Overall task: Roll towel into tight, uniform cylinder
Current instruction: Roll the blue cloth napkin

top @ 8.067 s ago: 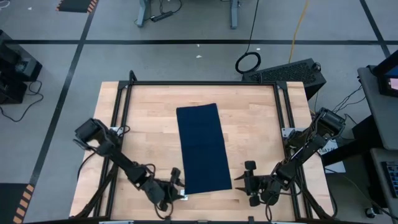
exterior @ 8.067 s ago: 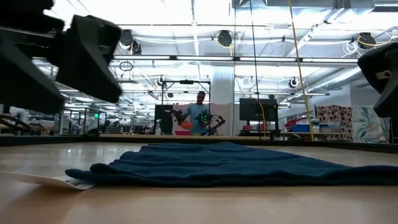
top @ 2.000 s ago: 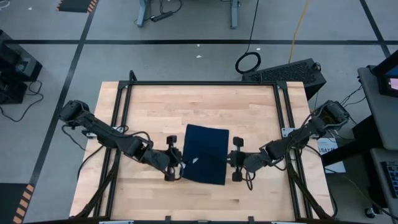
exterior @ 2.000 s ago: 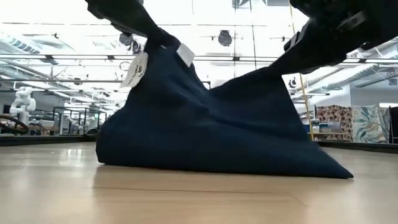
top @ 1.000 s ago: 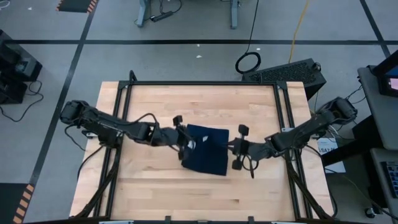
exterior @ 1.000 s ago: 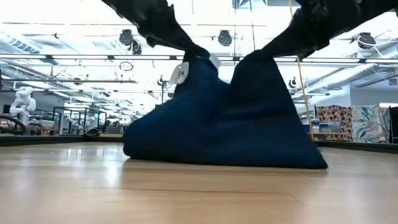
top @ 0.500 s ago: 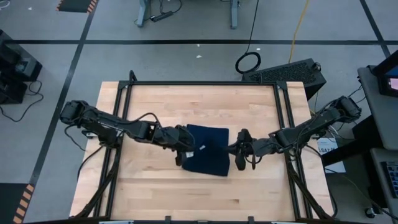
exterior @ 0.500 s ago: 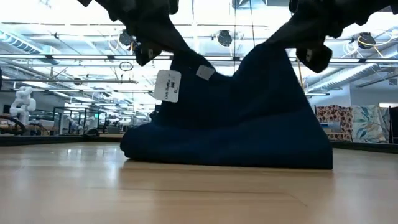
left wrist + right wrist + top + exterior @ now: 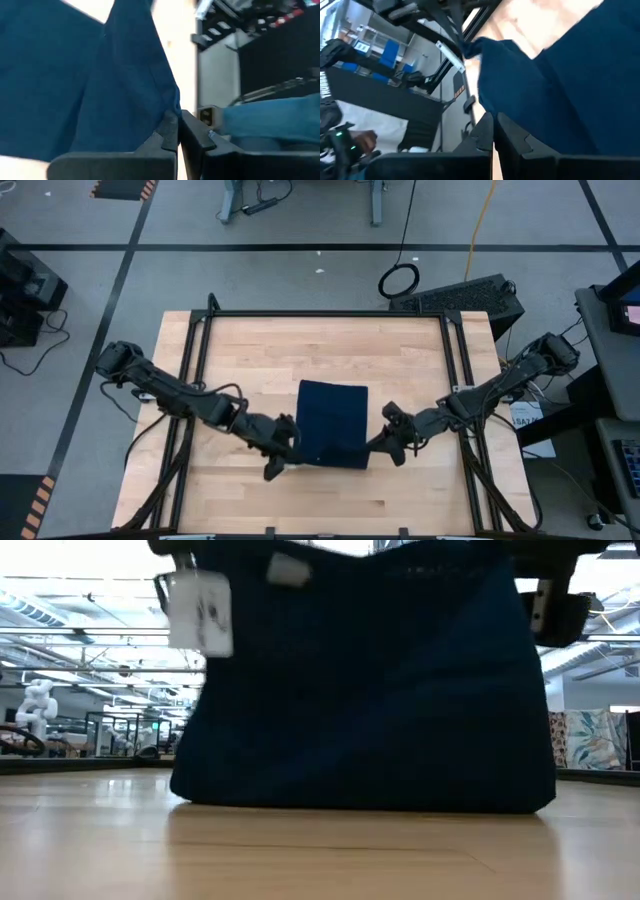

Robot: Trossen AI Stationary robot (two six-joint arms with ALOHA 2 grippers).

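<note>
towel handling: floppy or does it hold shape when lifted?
Probably floppy: the towel hangs as a slack sheet from the left claw and right claw, its bottom resting on the table. Likely light, since corner pinches carry it.

The towel [image 9: 333, 423] is plain dark navy with a white tag [image 9: 201, 610], on a light wood table [image 9: 300, 350].

Towel [image 9: 332, 423], earlier spread flat lengthwise on the bench, now hangs doubled over, its pinched corners carried back toward the near edge by left claw [image 9: 286, 450] and right claw [image 9: 383, 442], white tag [image 9: 200, 610] dangling high.
</note>
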